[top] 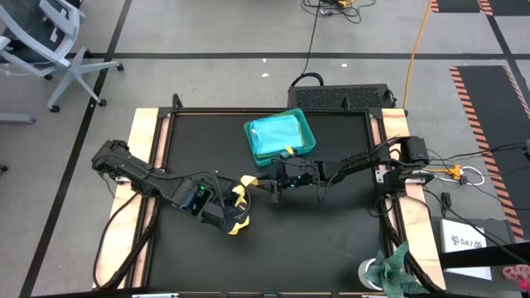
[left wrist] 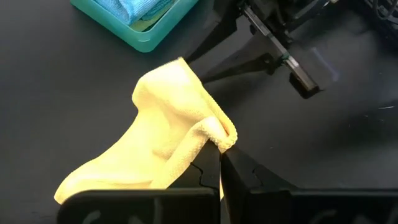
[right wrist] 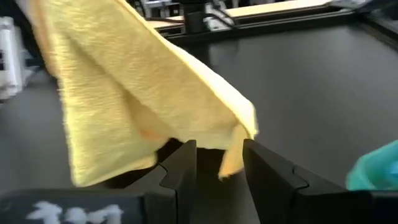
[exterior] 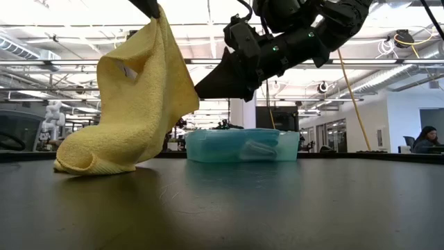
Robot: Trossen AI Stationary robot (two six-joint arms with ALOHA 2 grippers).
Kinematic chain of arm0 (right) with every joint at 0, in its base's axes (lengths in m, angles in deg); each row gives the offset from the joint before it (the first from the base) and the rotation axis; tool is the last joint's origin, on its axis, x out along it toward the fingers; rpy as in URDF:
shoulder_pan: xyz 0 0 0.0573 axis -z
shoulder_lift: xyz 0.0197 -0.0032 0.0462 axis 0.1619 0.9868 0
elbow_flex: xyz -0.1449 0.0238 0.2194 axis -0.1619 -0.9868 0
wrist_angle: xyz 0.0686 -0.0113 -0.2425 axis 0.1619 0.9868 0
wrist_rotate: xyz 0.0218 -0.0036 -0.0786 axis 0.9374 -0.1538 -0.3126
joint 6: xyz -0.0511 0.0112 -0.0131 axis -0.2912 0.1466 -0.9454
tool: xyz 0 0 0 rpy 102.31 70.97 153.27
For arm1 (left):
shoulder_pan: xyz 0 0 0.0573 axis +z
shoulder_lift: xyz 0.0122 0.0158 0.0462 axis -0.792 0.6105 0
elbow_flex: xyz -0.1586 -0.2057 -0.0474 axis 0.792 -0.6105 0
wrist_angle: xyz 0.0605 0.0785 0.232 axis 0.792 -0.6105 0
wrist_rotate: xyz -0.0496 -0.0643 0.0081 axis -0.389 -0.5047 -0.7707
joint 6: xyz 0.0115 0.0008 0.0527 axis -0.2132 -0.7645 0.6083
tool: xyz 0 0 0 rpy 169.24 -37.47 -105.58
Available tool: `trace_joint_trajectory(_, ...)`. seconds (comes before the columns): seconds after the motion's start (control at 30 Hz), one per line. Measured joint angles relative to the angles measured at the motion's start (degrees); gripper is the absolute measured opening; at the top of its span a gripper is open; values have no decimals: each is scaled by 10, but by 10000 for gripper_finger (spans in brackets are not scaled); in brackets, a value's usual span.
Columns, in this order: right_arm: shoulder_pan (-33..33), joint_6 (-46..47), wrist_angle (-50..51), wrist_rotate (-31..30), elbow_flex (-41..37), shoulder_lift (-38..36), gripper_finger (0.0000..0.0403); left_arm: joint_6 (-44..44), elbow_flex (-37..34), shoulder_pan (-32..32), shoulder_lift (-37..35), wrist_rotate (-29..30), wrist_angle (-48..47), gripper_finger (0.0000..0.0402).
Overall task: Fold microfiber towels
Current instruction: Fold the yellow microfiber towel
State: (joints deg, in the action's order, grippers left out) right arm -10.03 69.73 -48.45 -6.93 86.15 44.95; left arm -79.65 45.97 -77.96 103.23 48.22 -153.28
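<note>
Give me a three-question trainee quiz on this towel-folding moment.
1. True or false: the left tool is shut on the soft yellow microfiber towel.
2. Where does the towel's lower end rest? A) black table B) teal plastic tray C) floor
3. What fills the tray?

Key: 1 true. 2 A, the black table. 3 Folded light blue towels. The right tool stands open at the yellow towel's edge.

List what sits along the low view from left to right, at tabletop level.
Yellow microfiber towel hanging with its lower end on the table, then the teal plastic tray, then a seated person far off in the room.
</note>
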Motion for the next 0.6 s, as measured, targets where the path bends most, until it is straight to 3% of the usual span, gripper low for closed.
trace_joint_trajectory(0.6, 3, -13, -4, -19, 0, 0, 123, 17, 0, -8, 0, 3, 35, 1)
